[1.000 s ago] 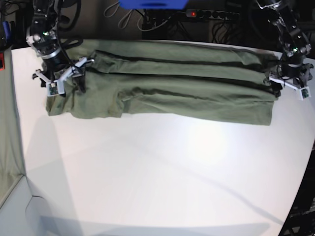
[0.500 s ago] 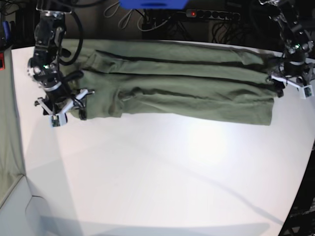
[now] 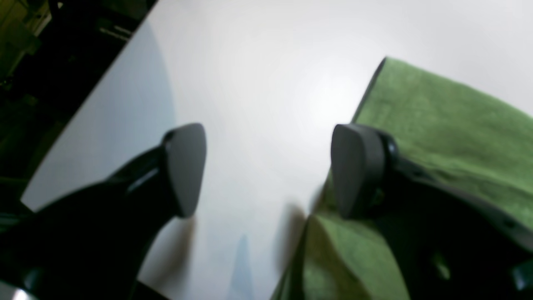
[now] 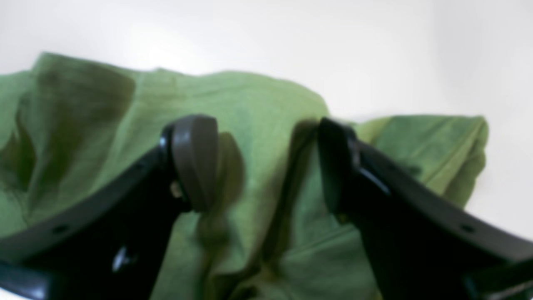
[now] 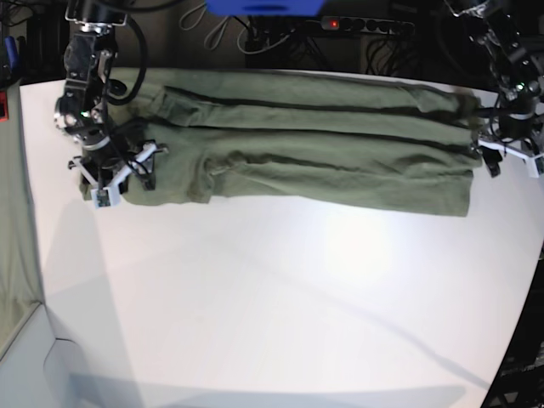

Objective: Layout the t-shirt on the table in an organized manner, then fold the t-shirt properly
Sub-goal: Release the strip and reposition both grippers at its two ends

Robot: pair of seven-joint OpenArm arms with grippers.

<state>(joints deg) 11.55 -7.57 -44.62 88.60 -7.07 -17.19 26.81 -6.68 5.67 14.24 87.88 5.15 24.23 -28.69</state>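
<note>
The olive-green t-shirt point(image 5: 306, 144) lies in a long, pleated band across the far part of the white table point(image 5: 280, 297). At the shirt's left end, my right gripper point(image 5: 119, 177) hangs open. In the right wrist view it point(image 4: 266, 162) hovers over rumpled shirt cloth point(image 4: 258, 104) with nothing between its fingers. My left gripper point(image 5: 510, 160) is at the shirt's right end, also open. In the left wrist view it point(image 3: 266, 171) spans bare table, and one finger point(image 3: 354, 171) stands at the shirt's edge point(image 3: 437, 133).
A greenish-grey cloth strip point(image 5: 13, 255) hangs at the picture's left edge. Behind the table are a power strip with a red light point(image 5: 340, 24), cables and a blue object point(image 5: 263, 7). The table's curved edge point(image 5: 518, 314) runs down the right side.
My right gripper came down from the shirt's upper left to its lower left corner, then shifted slightly. My left gripper moved outward to the right, just past the shirt's end. Both stayed open.
</note>
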